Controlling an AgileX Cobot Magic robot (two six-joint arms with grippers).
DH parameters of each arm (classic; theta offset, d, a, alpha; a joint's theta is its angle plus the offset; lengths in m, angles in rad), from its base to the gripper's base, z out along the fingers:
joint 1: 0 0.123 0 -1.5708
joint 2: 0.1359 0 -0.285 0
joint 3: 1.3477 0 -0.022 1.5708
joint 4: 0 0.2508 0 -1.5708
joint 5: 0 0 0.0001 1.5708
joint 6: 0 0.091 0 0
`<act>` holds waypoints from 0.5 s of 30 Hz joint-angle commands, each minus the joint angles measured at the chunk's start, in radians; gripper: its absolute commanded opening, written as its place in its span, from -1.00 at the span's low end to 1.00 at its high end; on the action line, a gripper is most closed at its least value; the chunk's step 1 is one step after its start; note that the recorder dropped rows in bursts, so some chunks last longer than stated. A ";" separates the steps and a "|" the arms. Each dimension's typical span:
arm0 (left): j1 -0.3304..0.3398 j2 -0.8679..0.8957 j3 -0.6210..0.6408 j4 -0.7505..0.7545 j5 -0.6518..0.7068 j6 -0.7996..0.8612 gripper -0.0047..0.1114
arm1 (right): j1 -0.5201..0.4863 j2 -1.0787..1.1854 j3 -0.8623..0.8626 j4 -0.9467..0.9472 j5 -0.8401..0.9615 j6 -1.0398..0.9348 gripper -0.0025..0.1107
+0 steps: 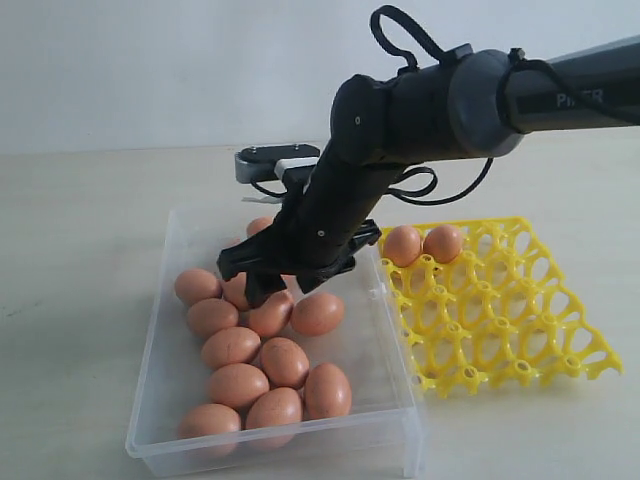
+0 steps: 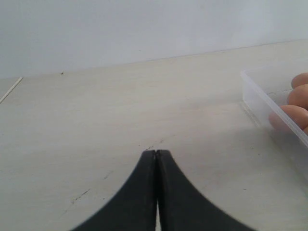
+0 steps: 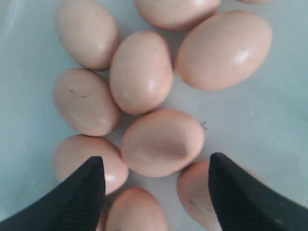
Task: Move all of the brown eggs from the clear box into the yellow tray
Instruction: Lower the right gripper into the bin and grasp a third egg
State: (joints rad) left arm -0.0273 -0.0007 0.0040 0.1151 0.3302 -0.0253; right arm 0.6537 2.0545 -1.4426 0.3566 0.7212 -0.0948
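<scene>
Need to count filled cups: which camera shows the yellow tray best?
The exterior view: nearly the whole yellow tray shows there, with two brown eggs in cups along its far edge. Neither wrist view shows the tray at all.

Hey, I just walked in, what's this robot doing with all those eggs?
It is moving brown eggs from the clear box into the yellow tray. Two eggs sit in the tray's far cups; most lie in the box. The right end effector hangs open over the pile, holding nothing yet. The left end effector is shut, over the table beside the box.
</scene>
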 commanded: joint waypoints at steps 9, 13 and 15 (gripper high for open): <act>-0.001 0.001 -0.004 0.001 -0.014 -0.006 -0.92 | 0.027 0.038 -0.010 0.123 -0.059 -0.034 0.12; -0.001 0.001 -0.004 0.001 -0.014 -0.006 -0.92 | 0.014 0.051 -0.010 0.095 -0.058 -0.010 0.12; -0.001 0.001 -0.004 0.001 -0.014 -0.006 -0.92 | 0.004 0.060 -0.010 0.080 -0.045 -0.005 0.12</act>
State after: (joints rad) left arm -0.0273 -0.0007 0.0040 0.1151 0.3302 -0.0253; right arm 0.6736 2.1017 -1.4471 0.4635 0.6728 -0.1117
